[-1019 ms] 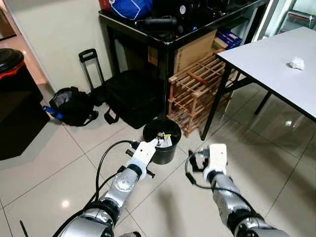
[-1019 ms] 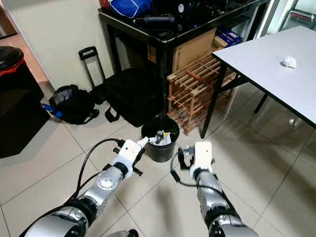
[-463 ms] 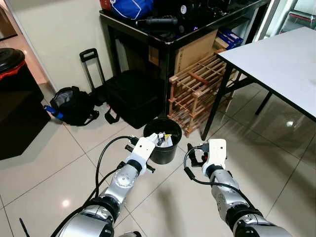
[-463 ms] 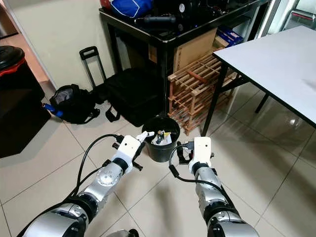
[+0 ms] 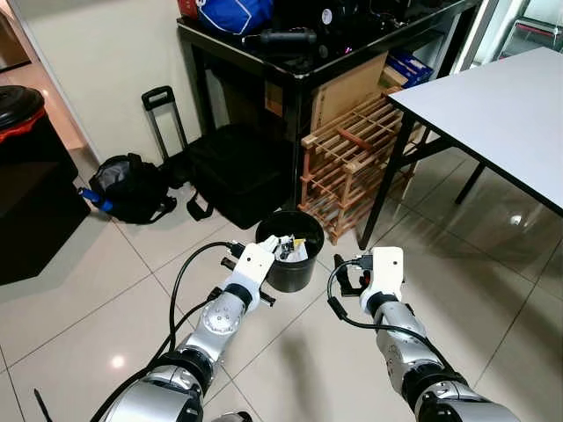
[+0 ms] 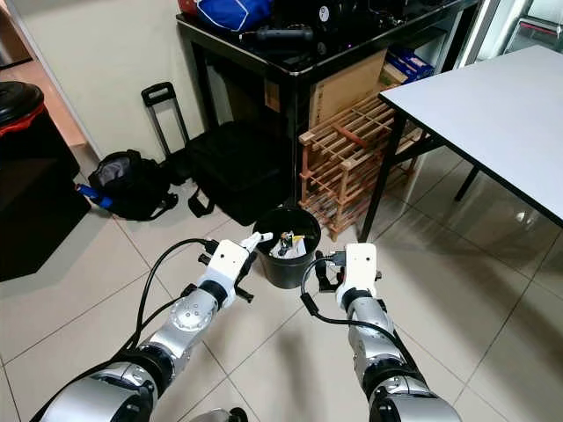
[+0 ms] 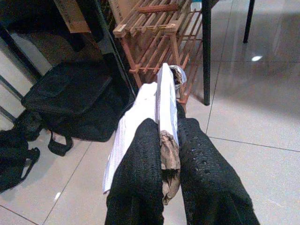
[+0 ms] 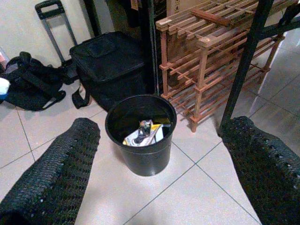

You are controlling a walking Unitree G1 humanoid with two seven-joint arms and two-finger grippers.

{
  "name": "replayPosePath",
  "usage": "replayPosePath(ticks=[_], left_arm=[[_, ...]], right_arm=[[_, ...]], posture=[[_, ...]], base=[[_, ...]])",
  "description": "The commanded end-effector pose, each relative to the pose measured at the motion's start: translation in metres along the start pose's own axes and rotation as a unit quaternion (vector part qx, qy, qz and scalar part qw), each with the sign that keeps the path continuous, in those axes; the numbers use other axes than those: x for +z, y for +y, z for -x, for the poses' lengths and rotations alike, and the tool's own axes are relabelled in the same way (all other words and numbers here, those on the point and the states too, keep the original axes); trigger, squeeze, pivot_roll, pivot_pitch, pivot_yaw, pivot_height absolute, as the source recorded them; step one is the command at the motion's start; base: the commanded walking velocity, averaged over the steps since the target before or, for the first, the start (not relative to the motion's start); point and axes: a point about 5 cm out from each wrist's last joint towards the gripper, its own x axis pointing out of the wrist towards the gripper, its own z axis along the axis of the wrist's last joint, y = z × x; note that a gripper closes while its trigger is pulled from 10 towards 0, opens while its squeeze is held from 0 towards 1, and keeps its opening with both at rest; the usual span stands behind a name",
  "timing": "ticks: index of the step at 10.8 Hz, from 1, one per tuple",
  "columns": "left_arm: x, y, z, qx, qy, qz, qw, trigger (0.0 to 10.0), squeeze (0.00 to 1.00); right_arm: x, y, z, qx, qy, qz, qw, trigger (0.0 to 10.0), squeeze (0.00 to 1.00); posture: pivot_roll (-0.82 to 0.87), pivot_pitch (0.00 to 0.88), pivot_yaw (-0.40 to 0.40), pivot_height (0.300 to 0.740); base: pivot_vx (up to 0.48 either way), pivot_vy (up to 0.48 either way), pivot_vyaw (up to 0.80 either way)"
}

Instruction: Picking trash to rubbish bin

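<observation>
A small black round rubbish bin [image 5: 291, 256] stands on the tiled floor with paper scraps inside [image 8: 144, 133]. My left gripper [image 7: 166, 127] is shut on a piece of trash [image 7: 165, 89], a folded white paper with a brown crumpled bit. It hovers at the bin's near left rim [image 5: 276, 246]. To the right of the bin, well above the floor, my right gripper [image 5: 346, 269] is open. In the right wrist view its two fingers [image 8: 61, 171] spread wide on either side of the bin, with nothing between them.
A wooden slat rack [image 5: 350, 158] and the white table's black leg [image 5: 380, 189] stand just behind the bin. A black bag [image 5: 236, 171] and a backpack [image 5: 127, 187] lie at the back left under a black desk [image 5: 290, 61]. A dark cabinet [image 5: 31, 193] is at the far left.
The camera has barely shifted. My right gripper has come a little closer to the bin. My left gripper still holds the trash at the bin's rim.
</observation>
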Motion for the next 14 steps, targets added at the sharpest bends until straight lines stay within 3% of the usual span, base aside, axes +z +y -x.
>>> replayPosePath(ticks=[1,9,14], left_arm=[[0.004,0.005,-0.002,0.012,-0.008,0.003,1.000,10.0,0.00],[0.057,0.034,-0.025,0.031,-0.064,-0.025,0.997,10.0,0.00],[0.058,0.034,-0.025,0.030,-0.066,-0.024,0.997,10.0,0.00]], right_arm=[[0.006,0.001,-0.003,-0.002,-0.013,-0.003,1.000,10.0,0.00],[0.057,-0.004,-0.027,0.005,-0.067,0.026,0.997,10.0,0.00],[0.058,-0.005,-0.027,0.003,-0.068,0.024,0.997,10.0,0.00]], posture=[[-0.07,0.053,0.077,0.740],[-0.07,0.036,0.087,0.740],[-0.07,0.032,0.086,0.740]], base=[[0.000,0.000,0.00],[0.000,0.000,0.00],[0.000,0.000,0.00]])
